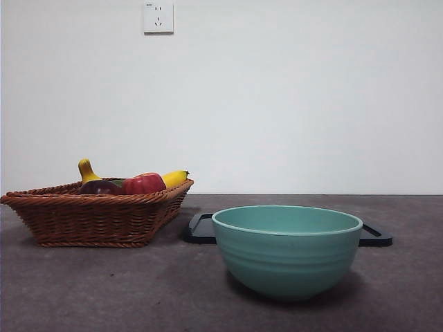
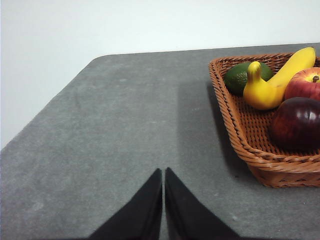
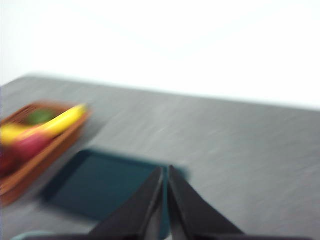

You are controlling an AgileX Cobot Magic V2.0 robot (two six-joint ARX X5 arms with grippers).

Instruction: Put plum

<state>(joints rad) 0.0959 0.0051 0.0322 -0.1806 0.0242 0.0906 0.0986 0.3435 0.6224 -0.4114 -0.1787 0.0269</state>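
Note:
The plum (image 2: pixel 296 123), dark maroon and glossy, lies in the wicker basket (image 2: pixel 235 125) by its near rim; in the front view the plum (image 1: pixel 101 187) shows just above the basket's rim (image 1: pixel 90 214). My left gripper (image 2: pixel 163 172) is shut and empty over bare table beside the basket. My right gripper (image 3: pixel 166 170) is shut and empty above a dark tray (image 3: pixel 100 187); that view is blurred. Neither gripper shows in the front view.
In the basket lie a red apple (image 2: pixel 305 82), a yellow banana (image 2: pixel 295 65), a yellow gourd-shaped fruit (image 2: pixel 260 90) and a green avocado (image 2: pixel 242 77). A teal bowl (image 1: pixel 287 249) stands in front of the black tray (image 1: pixel 201 229).

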